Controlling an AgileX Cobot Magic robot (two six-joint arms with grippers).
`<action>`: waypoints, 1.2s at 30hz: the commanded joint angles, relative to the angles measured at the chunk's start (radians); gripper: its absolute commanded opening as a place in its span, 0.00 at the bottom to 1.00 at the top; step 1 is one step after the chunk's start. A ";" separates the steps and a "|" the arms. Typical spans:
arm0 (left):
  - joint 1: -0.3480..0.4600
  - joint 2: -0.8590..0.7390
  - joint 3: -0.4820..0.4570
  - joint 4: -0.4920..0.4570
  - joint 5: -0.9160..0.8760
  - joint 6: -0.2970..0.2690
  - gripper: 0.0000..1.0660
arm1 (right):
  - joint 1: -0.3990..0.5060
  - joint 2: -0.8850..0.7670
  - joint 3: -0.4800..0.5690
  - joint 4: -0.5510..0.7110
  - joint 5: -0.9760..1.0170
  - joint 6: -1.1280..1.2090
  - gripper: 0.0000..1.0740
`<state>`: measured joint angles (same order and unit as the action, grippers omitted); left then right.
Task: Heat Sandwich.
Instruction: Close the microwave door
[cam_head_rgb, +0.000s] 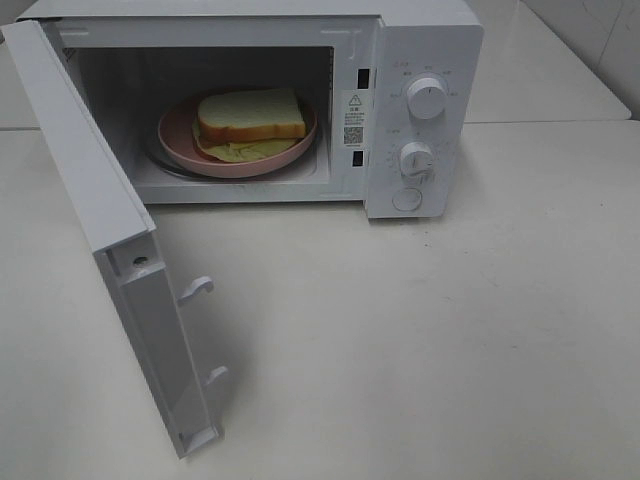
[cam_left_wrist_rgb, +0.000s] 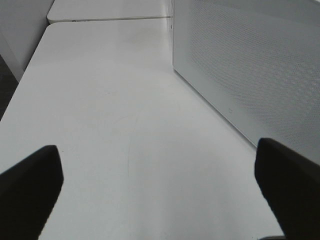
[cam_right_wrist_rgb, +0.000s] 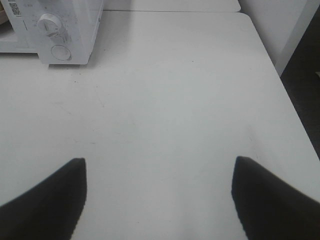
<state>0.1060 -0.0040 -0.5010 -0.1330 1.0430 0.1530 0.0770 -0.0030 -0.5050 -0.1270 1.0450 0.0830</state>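
Observation:
The sandwich, a white bread slice over a pale-yellow layer with a hint of green, lies on a round pink plate inside the white microwave. The microwave door stands wide open, swung out toward the front left. Neither arm shows in the exterior view. In the left wrist view my left gripper is open over bare table, with the door's dotted outer panel close beside it. My right gripper is open too, with nothing between its fingers, some way from the microwave's control panel.
Two knobs and a round button sit on the microwave's right panel. The white table stretches in front. Its edge drops off beside the right gripper, and another edge runs near the left gripper.

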 joint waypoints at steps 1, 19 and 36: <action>-0.005 -0.023 0.002 -0.006 -0.010 -0.007 0.95 | -0.008 -0.028 0.001 0.003 -0.007 -0.009 0.71; -0.005 -0.024 0.002 -0.042 -0.010 -0.007 0.95 | -0.008 -0.028 0.001 0.002 -0.007 -0.008 0.71; -0.005 0.097 -0.040 -0.081 -0.094 -0.003 0.93 | -0.008 -0.028 0.001 0.002 -0.007 -0.008 0.71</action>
<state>0.1060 0.0830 -0.5330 -0.2060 0.9680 0.1530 0.0770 -0.0030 -0.5050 -0.1270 1.0450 0.0830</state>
